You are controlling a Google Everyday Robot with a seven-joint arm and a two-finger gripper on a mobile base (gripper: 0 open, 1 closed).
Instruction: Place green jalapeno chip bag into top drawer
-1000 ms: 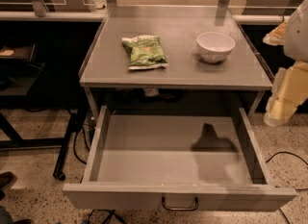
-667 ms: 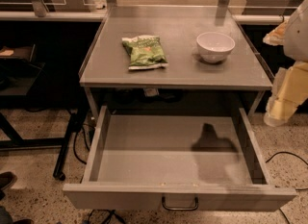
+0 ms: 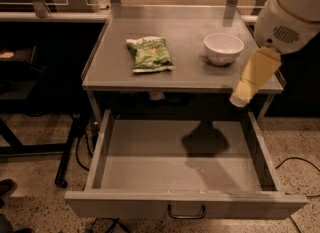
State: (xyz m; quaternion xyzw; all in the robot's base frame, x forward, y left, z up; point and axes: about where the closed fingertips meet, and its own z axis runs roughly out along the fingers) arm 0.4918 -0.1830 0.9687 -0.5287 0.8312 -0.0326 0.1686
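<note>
The green jalapeno chip bag (image 3: 149, 53) lies flat on the grey table top (image 3: 185, 74), left of centre. The top drawer (image 3: 185, 167) is pulled wide open below the table, with its dark handle (image 3: 186, 212) at the front centre; nothing lies in it apart from the arm's shadow. My gripper (image 3: 243, 91) hangs from the white arm (image 3: 290, 12) at the right. It points down over the table's front right corner, well to the right of the bag, and holds nothing.
A white bowl (image 3: 223, 48) stands on the table top right of the bag, close to the arm. Dark benches and table legs (image 3: 65, 157) stand to the left. Cables (image 3: 295, 164) lie on the speckled floor at the right.
The arm and gripper have moved left, from beside the table's right side to over its front right corner. The bag, bowl and drawer have not moved.
</note>
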